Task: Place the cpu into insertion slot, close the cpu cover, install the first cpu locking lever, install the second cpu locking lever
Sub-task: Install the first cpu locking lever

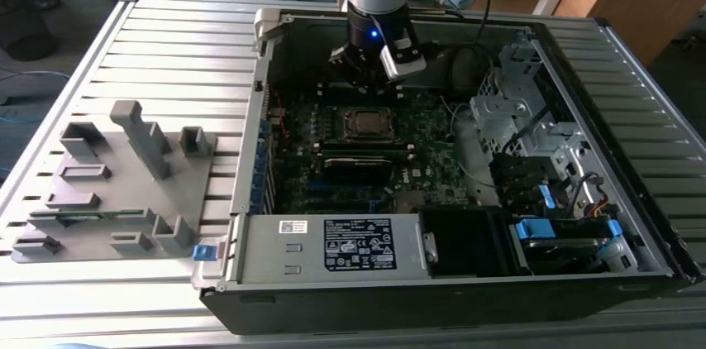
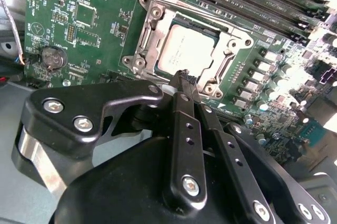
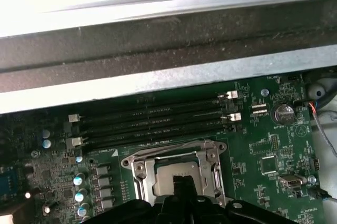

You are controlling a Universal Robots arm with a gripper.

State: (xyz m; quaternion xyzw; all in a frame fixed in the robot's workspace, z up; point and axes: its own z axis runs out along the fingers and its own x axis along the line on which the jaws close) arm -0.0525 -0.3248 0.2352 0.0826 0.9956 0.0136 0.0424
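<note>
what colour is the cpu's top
Dull silver-grey; the cpu shows best in the second wrist view.

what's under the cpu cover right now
Through the window of the closed cpu cover the cpu's silver top shows. The insertion slot beneath it is covered. The gripper hovers just beside the cover.

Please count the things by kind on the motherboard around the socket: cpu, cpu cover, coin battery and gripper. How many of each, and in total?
cpu: 1
cpu cover: 1
coin battery: 1
gripper: 1
Total: 4
</note>
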